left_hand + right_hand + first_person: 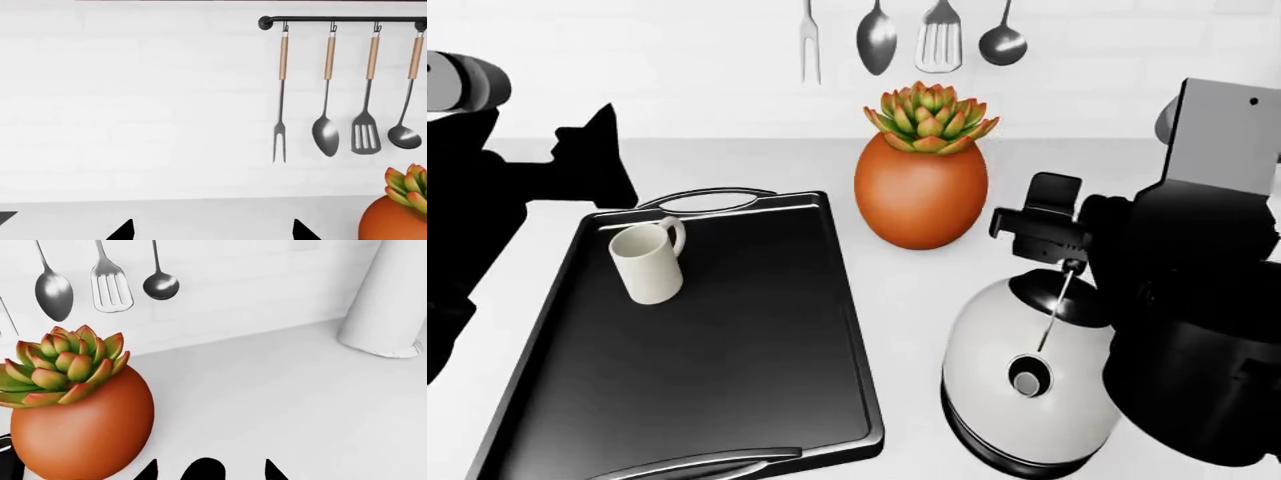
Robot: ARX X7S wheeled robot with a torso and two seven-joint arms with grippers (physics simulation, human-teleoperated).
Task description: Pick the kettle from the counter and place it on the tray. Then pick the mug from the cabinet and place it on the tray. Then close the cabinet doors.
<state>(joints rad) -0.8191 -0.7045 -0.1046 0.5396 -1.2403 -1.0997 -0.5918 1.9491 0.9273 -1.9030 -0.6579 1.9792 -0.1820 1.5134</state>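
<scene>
The white kettle (1008,360) stands on the white counter (894,310), right of the black tray (734,380). My right gripper (1052,235) hangs over the kettle's top. In the right wrist view its fingertips stand apart on either side of the kettle's black handle (203,471), with gaps on both sides. The cream mug (647,262) stands upright on the far-left part of the tray. My left gripper (587,150) is open and empty beyond the tray's far-left corner; its tips show wide apart in the left wrist view (213,231). The cabinet is out of view.
An orange succulent pot (921,190) stands between the tray and the kettle, further back; it also shows in both wrist views (80,425) (393,220). Utensils (327,130) hang on a wall rail. A white cylinder (387,300) stands at the back right.
</scene>
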